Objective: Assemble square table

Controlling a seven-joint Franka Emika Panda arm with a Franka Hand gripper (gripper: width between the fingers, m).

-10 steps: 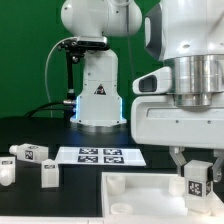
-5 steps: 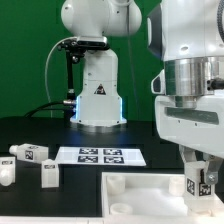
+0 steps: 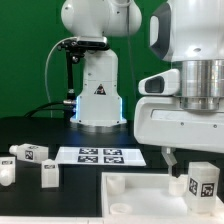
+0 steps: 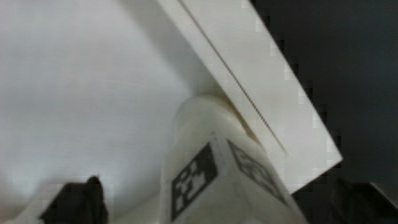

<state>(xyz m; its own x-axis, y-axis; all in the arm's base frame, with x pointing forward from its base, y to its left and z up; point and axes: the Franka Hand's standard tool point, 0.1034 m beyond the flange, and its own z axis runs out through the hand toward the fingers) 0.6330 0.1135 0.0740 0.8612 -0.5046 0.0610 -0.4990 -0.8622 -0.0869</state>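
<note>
One leg (image 3: 203,181) is the whole story here: a second ago my claw (image 3: 195,158) had it in its grip, low over the far corner of the tabletop (image 3: 112,181) at the exterior view's right, and half a second ago I was about as low, fingers down around it. Now my claw has opened and the leg stands upright on its own inside the raised rim, tag facing the camera. I read that as the leg being set down, or seated, in its corner. I can't tell from here whether it is fastened or only standing there. My claw is spread wide and holds nothing: the one finger (image 3: 170,160) I can make out in the exterior view hangs clear of the leg on the exterior view's left, and the wrist view shows the same dark fingertip (image 4: 80,203) with a plain gap between it and the leg (image 4: 222,165). The other finger I can't pick out. So the leg sits just under me, between my fingers rather than in them, close against the tabletop's rim (image 4: 258,90). Three more legs (image 3: 30,153) lie well apart on the black table at the exterior view's left, beside the marker board (image 3: 100,155) — untouched, so most of the job is left
</note>
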